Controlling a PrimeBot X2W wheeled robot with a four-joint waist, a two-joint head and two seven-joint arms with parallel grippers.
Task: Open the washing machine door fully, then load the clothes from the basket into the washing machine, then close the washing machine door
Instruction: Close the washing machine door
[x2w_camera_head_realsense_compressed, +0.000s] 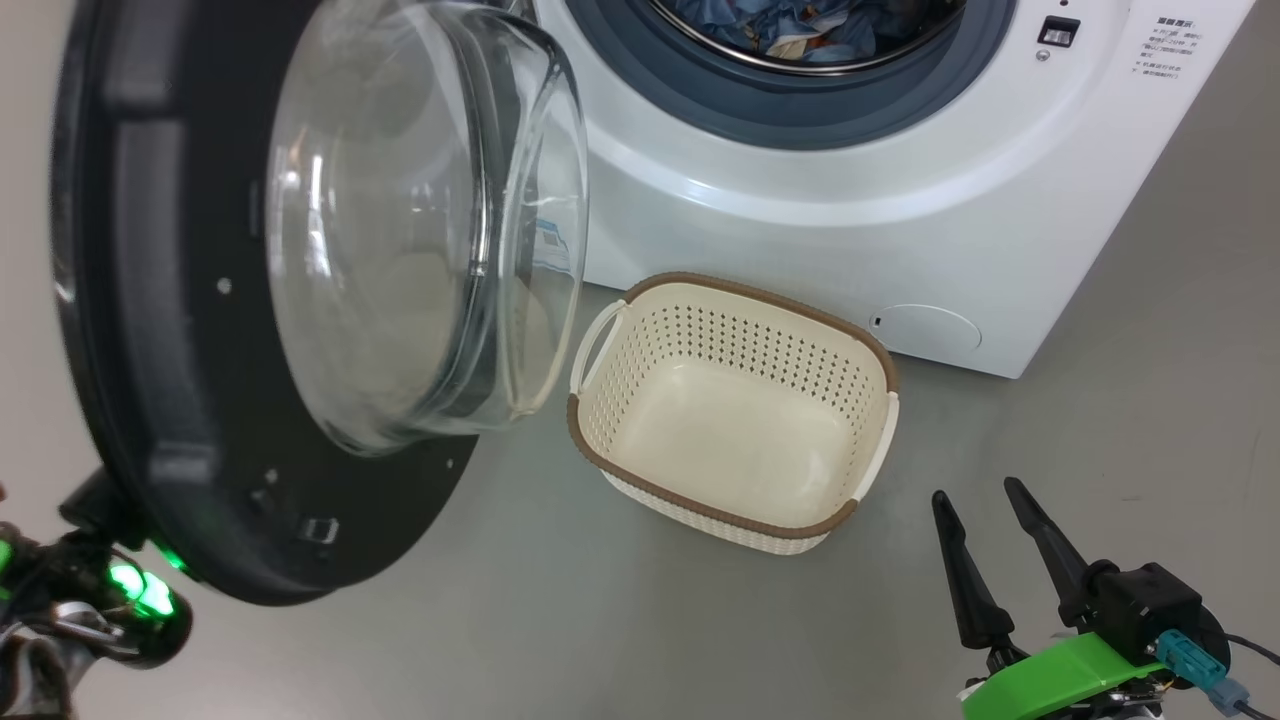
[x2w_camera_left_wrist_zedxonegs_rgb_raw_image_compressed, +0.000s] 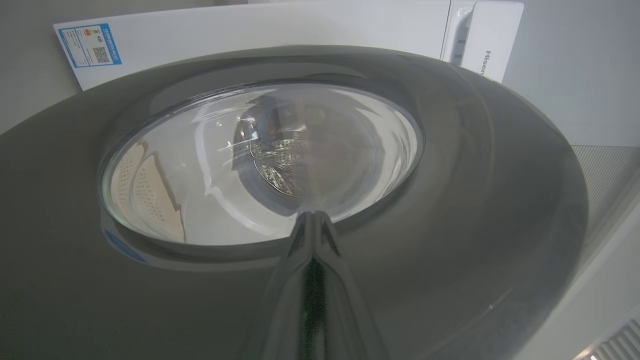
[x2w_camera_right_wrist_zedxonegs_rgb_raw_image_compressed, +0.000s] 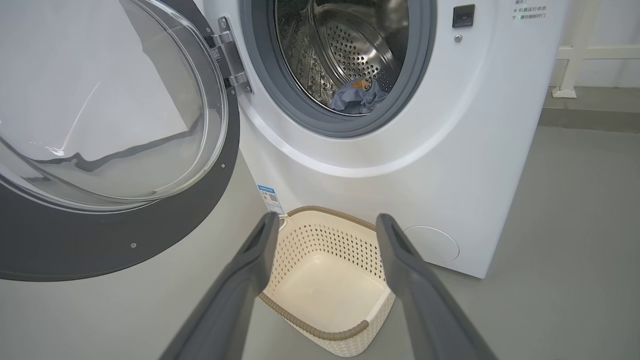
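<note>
Head view first: the big round washing machine door, with a wide glossy black rim and a bulging clear glass bowl, hangs swung wide open on the left of the boxy white front-loader washing machine. The light-blue printed clothes lie inside the drum opening at the top. The small cream perforated plastic basket with a brown woven-look rim sits on the grey floor just in front of the machine, bare inside. The right jaws are spread wide at lower right, holding nothing.

Left wrist view: the left jaws are pressed together, tips right at the lower edge of the door's glass. Can't tell if they actually touch it.

Right wrist view: a metal hinge carries the door. The blue fabric is bunched low in the perforated steel drum, behind the blue-grey rubber ring.
</note>
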